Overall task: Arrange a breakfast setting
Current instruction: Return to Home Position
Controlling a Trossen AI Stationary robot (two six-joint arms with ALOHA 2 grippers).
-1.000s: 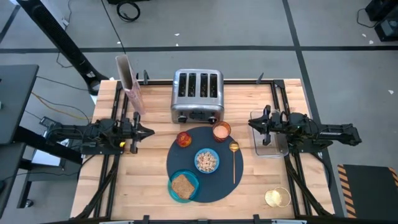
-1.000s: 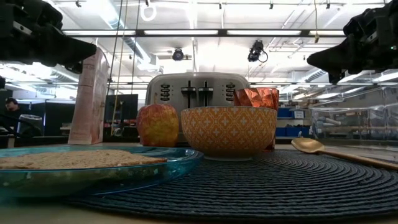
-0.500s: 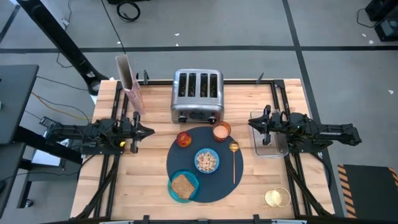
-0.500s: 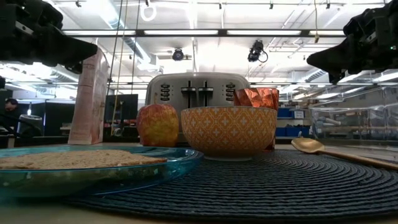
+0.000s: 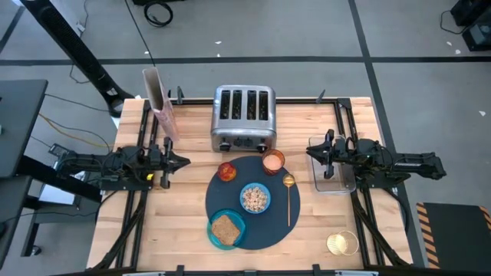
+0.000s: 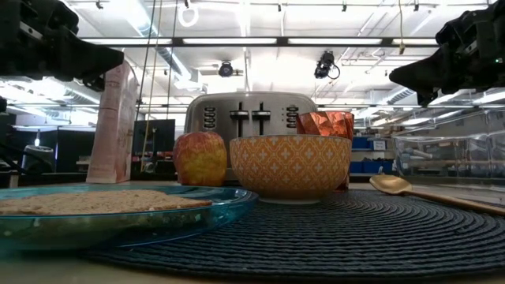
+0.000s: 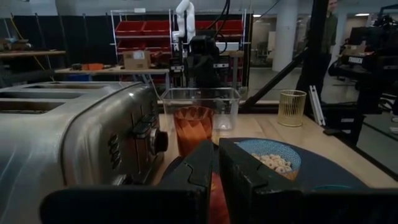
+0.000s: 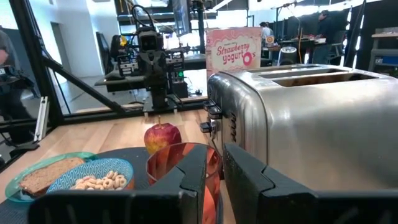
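The round dark navy mat (image 5: 270,227) lies on the table's near middle. On it stand the blue bowl (image 5: 255,198) holding cereal, the teal plate (image 5: 233,239) with the brown toast slice (image 5: 224,228), the gold spoon (image 5: 288,195), the copper cup (image 5: 273,162) and the red-orange fruit (image 5: 227,171). My left gripper (image 5: 184,162) hovers shut left of the mat, pointing at the fruit. My right gripper (image 5: 311,151) hovers shut right of the cup. Both are empty. In the low view the bowl (image 6: 289,166) is orange-patterned on the outside.
The chrome toaster (image 5: 243,119) stands behind the mat. The pink cereal box (image 5: 161,103) stands upright at the far left. A clear container (image 5: 335,175) sits under my right arm. A gold wire cup (image 5: 342,244) stands at the near right.
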